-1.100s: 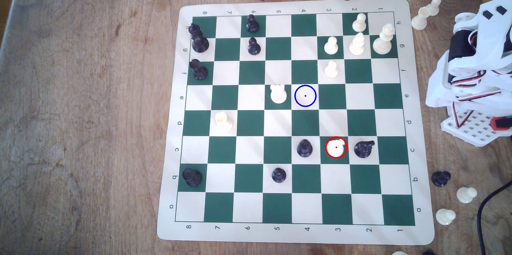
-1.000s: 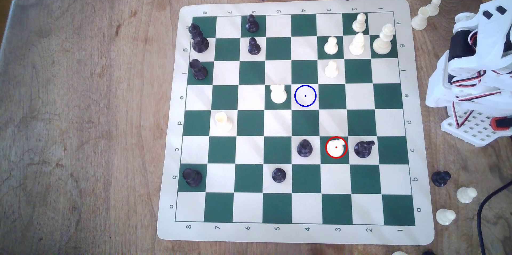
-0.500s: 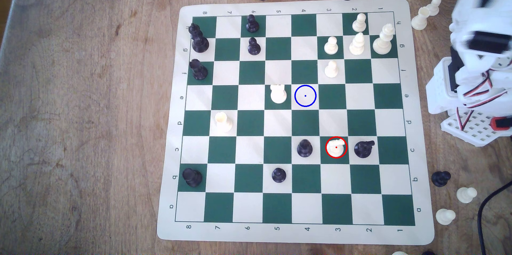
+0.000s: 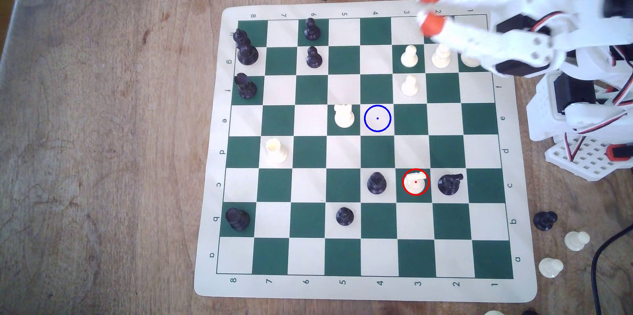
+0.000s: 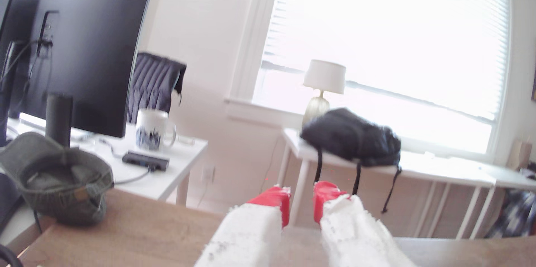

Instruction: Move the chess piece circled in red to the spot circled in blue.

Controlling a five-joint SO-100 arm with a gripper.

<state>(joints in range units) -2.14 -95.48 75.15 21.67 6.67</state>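
A: Knight (image 4: 415, 182)?
B: White, in the red ring on a green square, row c, between a black pawn (image 4: 376, 183) and a black knight (image 4: 449, 184) just beside it. Likely light, hard, slick plastic. Pinch the narrow body under the snout, from above.
A: Target?
B: Blue-ringed cream square (image 4: 377, 118), bare, next to the other white knight (image 4: 343, 116).
A: Gripper (image 4: 429, 9)?
B: Raised over the far corner of the board (image 4: 363, 291), well apart from the knight. Red-tipped fingers (image 5: 274, 197) parted, empty, blurred.
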